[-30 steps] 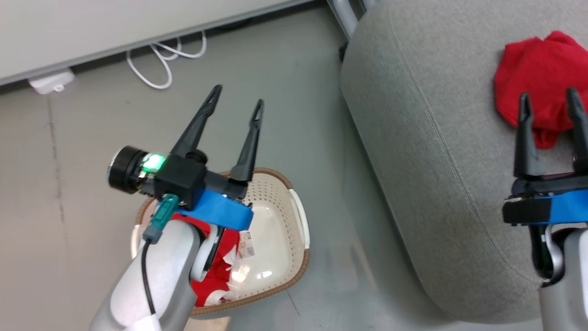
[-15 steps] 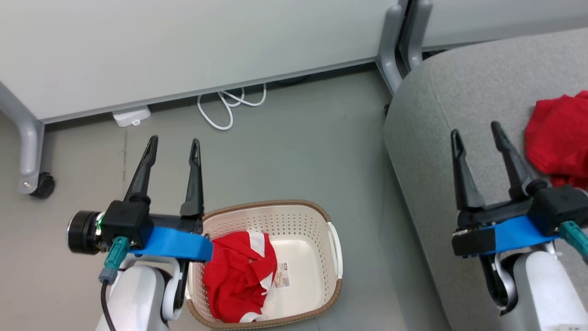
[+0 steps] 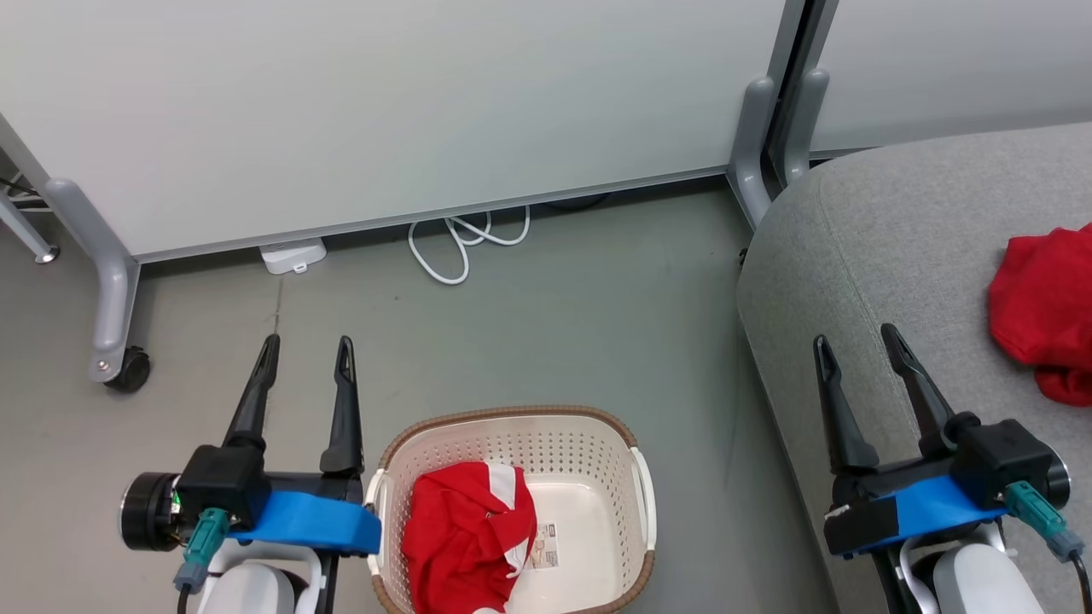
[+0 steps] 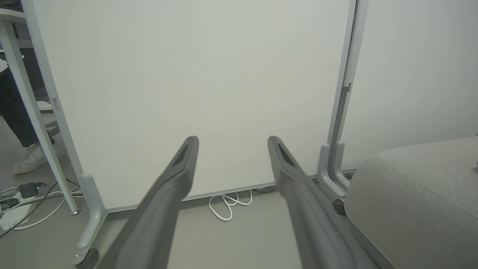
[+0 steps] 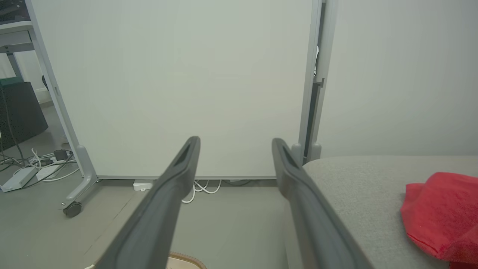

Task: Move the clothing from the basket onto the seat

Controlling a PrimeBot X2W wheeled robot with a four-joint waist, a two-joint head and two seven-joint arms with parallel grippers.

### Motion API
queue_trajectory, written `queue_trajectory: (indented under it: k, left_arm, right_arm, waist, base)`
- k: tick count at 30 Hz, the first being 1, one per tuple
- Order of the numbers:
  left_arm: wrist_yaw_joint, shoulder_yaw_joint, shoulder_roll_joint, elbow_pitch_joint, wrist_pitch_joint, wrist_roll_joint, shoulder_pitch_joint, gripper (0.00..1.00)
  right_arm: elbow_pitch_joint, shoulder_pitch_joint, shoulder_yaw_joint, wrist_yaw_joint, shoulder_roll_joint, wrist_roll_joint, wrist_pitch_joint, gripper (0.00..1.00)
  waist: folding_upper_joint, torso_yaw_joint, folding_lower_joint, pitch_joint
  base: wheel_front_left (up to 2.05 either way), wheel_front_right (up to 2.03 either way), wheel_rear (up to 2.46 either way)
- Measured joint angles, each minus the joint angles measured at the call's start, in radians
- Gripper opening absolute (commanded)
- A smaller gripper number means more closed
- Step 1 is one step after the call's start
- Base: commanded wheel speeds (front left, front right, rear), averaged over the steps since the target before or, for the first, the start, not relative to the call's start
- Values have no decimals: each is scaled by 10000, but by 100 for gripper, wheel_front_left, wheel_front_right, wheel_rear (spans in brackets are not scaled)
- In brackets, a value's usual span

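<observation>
A crumpled red garment with white stripes lies in the left half of the cream basket on the floor at the head view's bottom centre. A second red garment rests on the grey seat at the right. My left gripper hangs open and empty just left of the basket, above the floor. Over the seat's left edge, left of the garment there, my right gripper is also open and empty.
A white partition wall on grey castor legs stands behind the basket. A coiled white cable and a white plug block lie at its foot. At the left wrist view's left edge are more cables and a person's white shoe.
The camera has tilted up, so the wall fills more of the head view. Both grippers have drawn back to a low, level pose at the view's bottom. Both stay open.
</observation>
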Motion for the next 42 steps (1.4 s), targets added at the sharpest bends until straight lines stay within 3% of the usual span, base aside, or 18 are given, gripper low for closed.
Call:
queue_trajectory:
  k: [9, 29, 42]
  left_arm:
    - [-282, 142, -138, 159, 0, 86, 340, 100]
    - [-408, 374, -194, 383, 0, 171, 466, 100]
    - [-514, -882, 33, 1898, 0, 556, -1284, 100]
  right_arm:
    - [159, 593, -82, 0, 105, 33, 0, 100]
    - [211, 814, 117, 0, 201, 113, 0, 100]
    - [-31, -84, 418, 0, 211, 109, 0, 100]
  waist:
    - [0, 157, 0, -261]
    - [0, 202, 0, -269]
    - [0, -197, 2, 828]
  base:
    - [0, 0, 0]
    - [0, 0, 0]
    - [0, 0, 0]
